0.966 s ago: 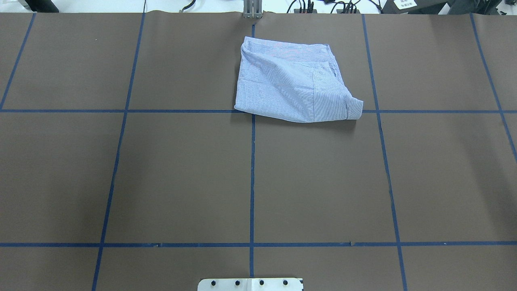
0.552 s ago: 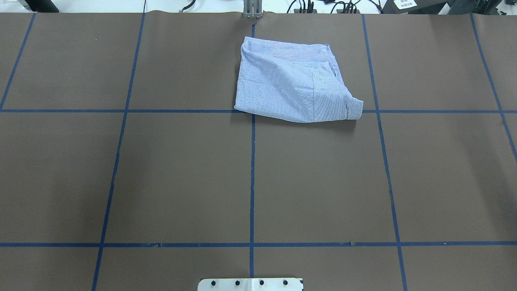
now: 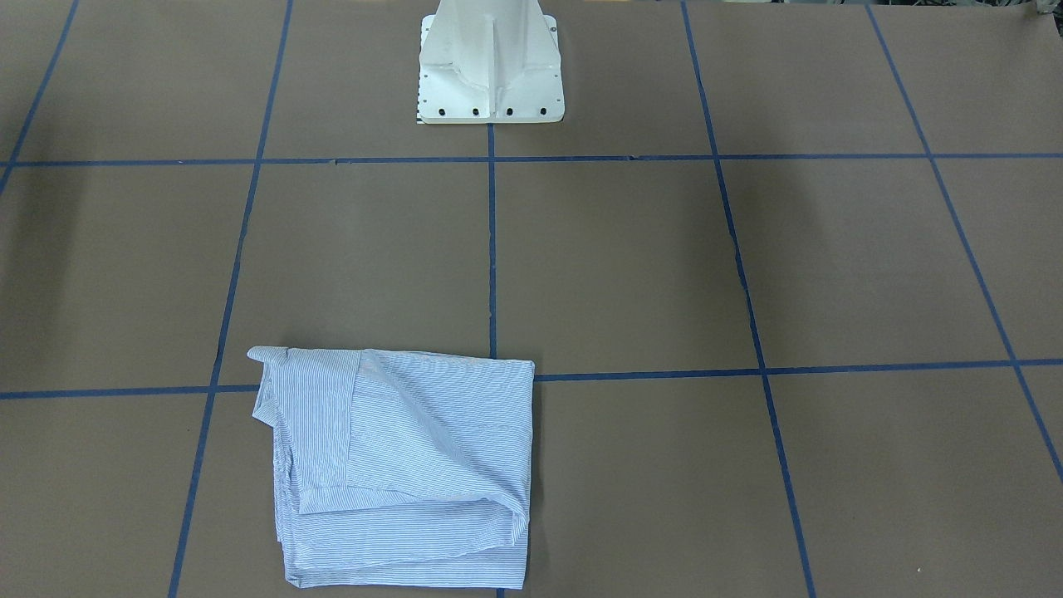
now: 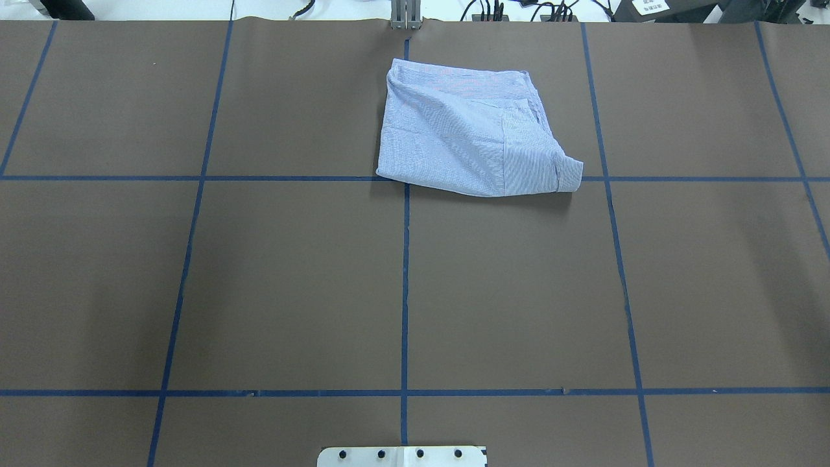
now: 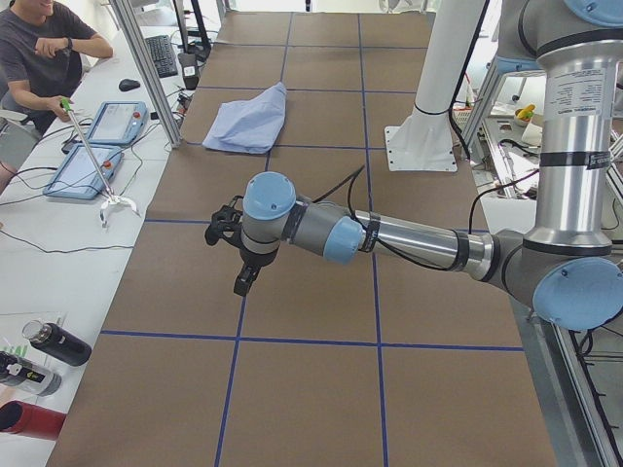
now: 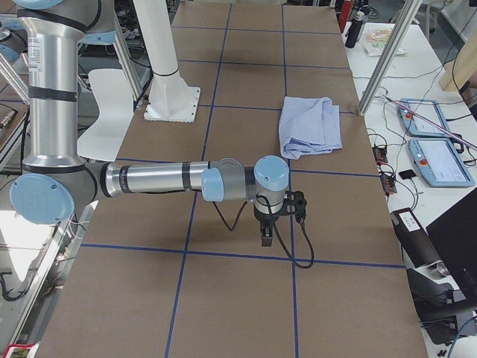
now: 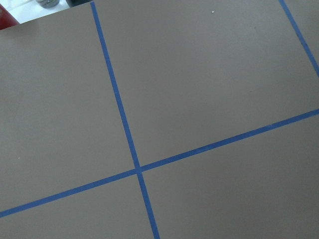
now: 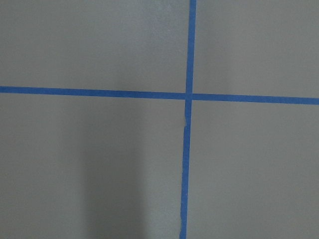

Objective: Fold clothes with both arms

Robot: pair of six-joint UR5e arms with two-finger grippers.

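Observation:
The light blue and white striped shirt lies folded into a rough square at the table's far middle, one cuff sticking out at its near right corner. It also shows in the front-facing view, the exterior left view and the exterior right view. The left arm reaches out high over the brown table, its gripper pointing down, well short of the shirt. The right gripper hangs likewise over bare table. I cannot tell whether either is open or shut. The right wrist view shows only table and blue tape; the left also shows bottles past the table's edge.
The white pedestal base stands at the robot's edge of the brown table with its blue tape grid. An operator sits by teach pendants beyond the far edge. Bottles lie off the table's end.

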